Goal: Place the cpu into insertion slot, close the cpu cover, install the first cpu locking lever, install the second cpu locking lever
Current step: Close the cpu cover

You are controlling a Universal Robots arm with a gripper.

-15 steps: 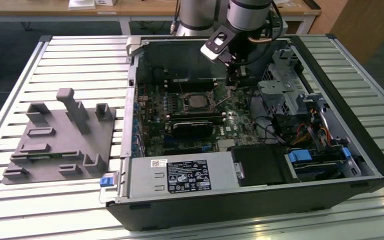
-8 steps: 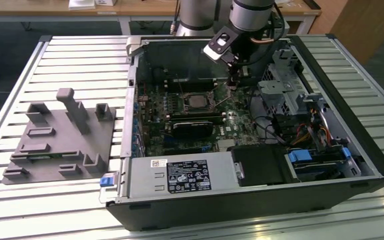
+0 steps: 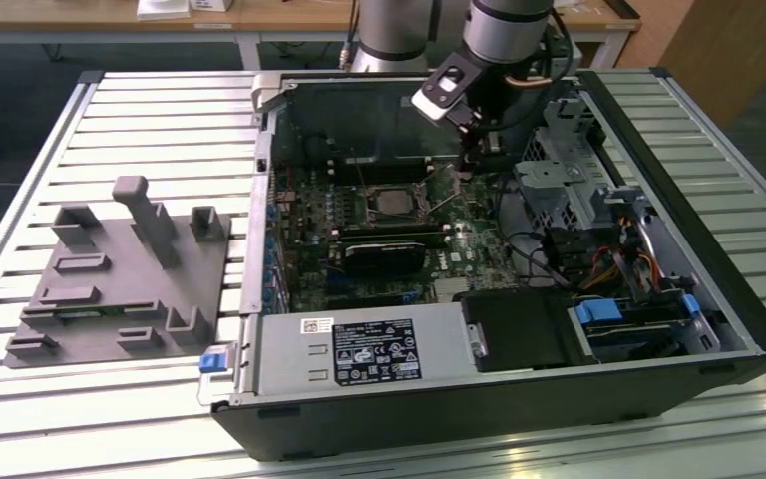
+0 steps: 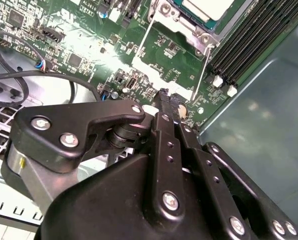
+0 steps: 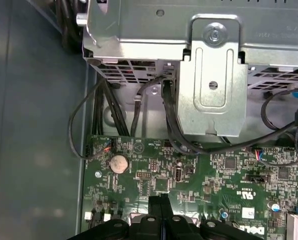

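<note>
Hovering: gripper (image 4: 165, 95) over the green board (image 5: 154, 167), near the chip (image 4: 206, 7).
Fingers (image 5: 154, 205): pressed together, holding nothing.
Cover (image 4: 175, 22): standing open beside the chip.

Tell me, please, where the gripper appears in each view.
Exterior view: gripper at the exterior view's right of the cpu.
Second wrist view: gripper over the board, near the cpu.
First wrist view: gripper over the board, near the coin cell.
Shared landmark: the green board.

Arm (image 3: 506, 35) hangs near-vertical, wrist tilted; claw (image 4: 165, 98) pts down w/ fingers (image 5: 155, 207) pressed tog.
</note>
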